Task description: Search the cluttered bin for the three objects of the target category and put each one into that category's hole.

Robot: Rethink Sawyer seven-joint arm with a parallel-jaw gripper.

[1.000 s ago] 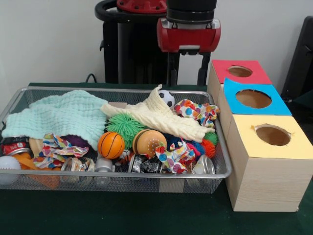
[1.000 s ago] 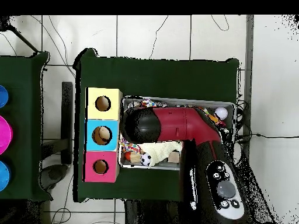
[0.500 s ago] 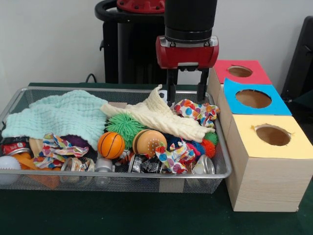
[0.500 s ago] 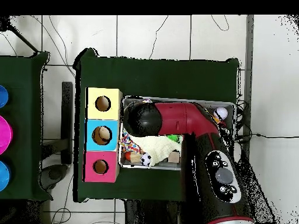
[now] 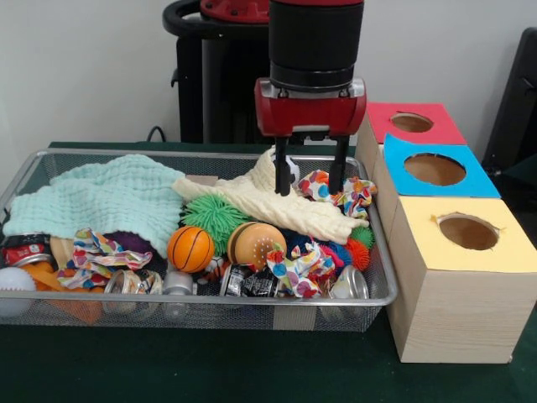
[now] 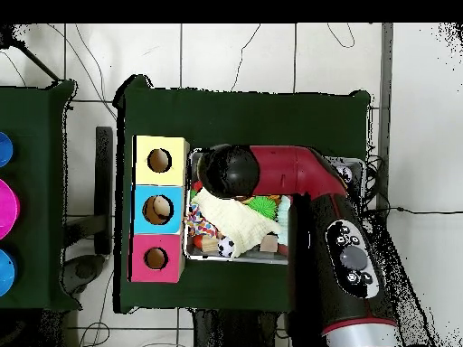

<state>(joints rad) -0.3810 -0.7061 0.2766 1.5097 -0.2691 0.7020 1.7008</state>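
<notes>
Here, knitted cream cloth (image 5: 281,204), wire bin (image 5: 252,299).

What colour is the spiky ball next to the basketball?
The spiky ball is bright green; the front view shows it best, beside the orange basketball.

Arm (image 6: 298,181) hides most of bin (image 6: 264,258) interior in overhead view; gripper itself concealed beneath it there. Front view: arm cut off by top edge. Soccer ball (image 5: 290,169) partly hidden behind cream cloth (image 5: 277,201). White ball (image 5: 12,281) cut off at left edge.
</notes>
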